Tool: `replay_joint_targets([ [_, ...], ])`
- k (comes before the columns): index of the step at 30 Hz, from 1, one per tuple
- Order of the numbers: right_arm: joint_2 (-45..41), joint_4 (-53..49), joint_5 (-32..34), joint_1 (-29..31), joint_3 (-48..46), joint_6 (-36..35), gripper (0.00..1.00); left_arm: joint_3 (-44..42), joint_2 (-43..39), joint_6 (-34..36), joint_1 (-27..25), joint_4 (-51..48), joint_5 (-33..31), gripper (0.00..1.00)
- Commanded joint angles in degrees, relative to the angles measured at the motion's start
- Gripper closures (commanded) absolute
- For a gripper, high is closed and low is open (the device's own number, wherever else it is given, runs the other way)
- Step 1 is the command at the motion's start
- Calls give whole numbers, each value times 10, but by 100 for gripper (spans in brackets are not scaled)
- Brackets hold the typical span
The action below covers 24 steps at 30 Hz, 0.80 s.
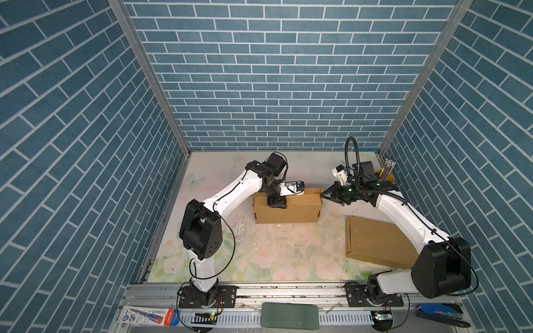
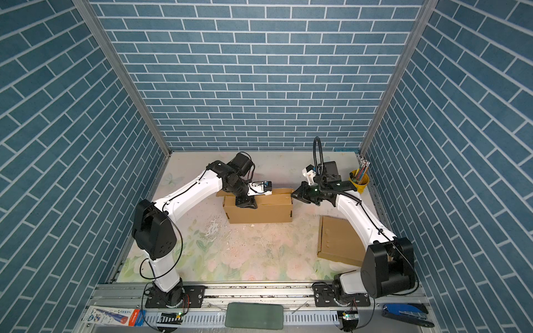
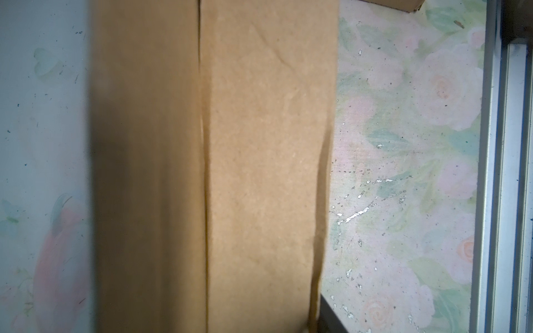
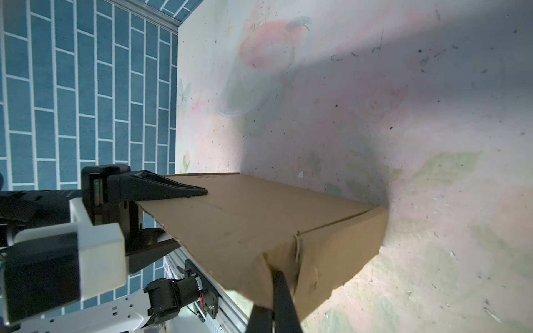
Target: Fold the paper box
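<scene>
box (image 1: 291, 214) stands centre, toward the far side. left gripper (image 1: 277, 204) clamps across its top, jaws half apart. right gripper (image 1: 323, 196), pinched closed, meets the right end flap (image 4: 331, 259). best to push straight in with the box held steady.

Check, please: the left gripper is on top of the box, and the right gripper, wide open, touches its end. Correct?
Not quite. The right gripper is shut, not wide open; the right wrist view shows this. The left gripper sits on the box as said.
</scene>
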Motion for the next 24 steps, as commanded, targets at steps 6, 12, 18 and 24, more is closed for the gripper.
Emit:
replay_joint_targets([
  [6, 12, -123, 184, 50, 10, 4, 100, -18, 33, -13, 8, 2, -36, 56],
  [12, 12, -150, 276, 87, 28, 18, 100, -14, 30, -11, 9, 2, -39, 53],
  [18, 12, -148, 298, 97, 31, 41, 100, -1, 15, -12, 16, 0, -41, 47],
  [24, 23, -144, 295, 107, 44, 63, 100, 3, -7, -15, 17, 1, -33, 40],
])
